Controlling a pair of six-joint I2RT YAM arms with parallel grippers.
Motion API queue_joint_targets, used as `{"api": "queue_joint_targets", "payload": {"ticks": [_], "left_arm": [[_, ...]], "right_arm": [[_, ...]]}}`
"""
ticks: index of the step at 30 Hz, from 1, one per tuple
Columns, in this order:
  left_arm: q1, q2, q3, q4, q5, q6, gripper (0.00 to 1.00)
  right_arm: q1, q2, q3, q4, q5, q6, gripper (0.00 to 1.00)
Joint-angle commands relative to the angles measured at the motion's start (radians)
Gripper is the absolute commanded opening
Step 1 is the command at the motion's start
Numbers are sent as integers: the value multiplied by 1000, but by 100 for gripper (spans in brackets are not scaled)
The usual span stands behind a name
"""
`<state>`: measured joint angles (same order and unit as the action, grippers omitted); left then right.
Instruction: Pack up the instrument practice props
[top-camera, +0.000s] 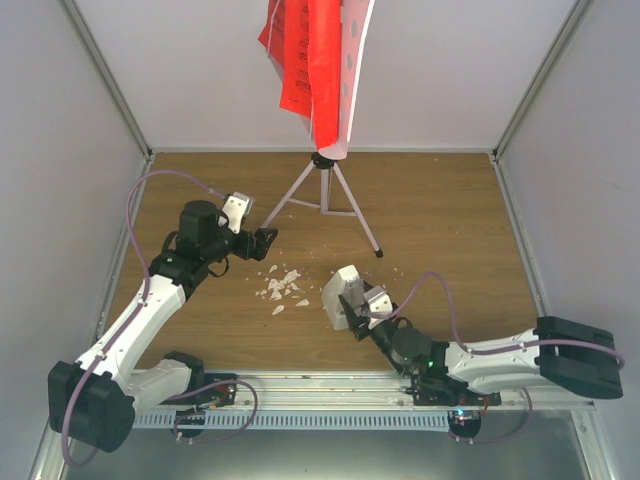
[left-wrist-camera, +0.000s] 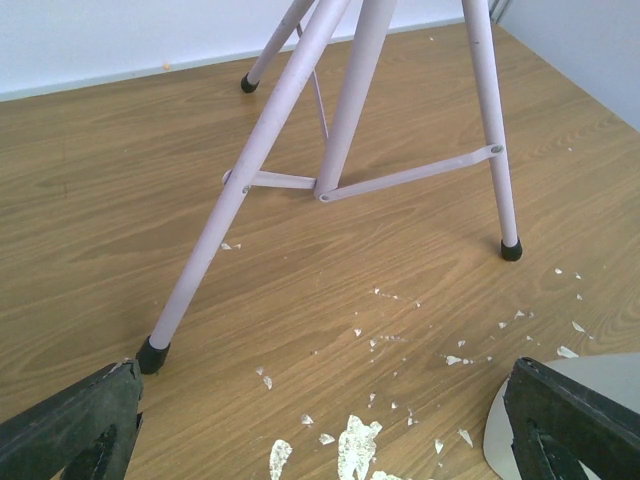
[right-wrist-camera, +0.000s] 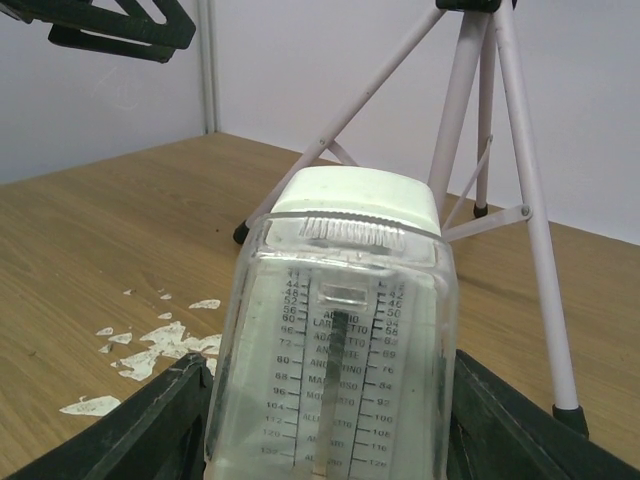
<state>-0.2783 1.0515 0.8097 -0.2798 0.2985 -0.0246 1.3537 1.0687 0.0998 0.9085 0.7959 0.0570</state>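
Pincer on the right (right-wrist-camera: 335, 430) hugs the white metronome (right-wrist-camera: 335, 330) from both sides, near the stand legs (top-camera: 330, 195) on the desk (top-camera: 450, 230). Left pincer (top-camera: 262, 240) is wide open, holding nothing. Best to squeeze gently and carry it level, so it cannot slip.
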Motion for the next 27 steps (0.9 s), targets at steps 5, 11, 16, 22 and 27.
{"api": "queue_joint_targets", "payload": {"ticks": [5,11,16,22,27], "left_arm": [[8,5,-2,43,11,16,99],[8,2,-3,42,11,15,99],[7,2,-2,42,13,16,99],[7,1,-2,42,13,15,99],[7,2,-3,41,12,15,99]], "right_arm": [[4,69,3,-56,-4,13,61],[4,91,14,-73,5,36,63],[4,93,25,-99,19,49,68],[2,57,41,-153,38,67,90],[2,-31,47,-259,46,104,100]]}}
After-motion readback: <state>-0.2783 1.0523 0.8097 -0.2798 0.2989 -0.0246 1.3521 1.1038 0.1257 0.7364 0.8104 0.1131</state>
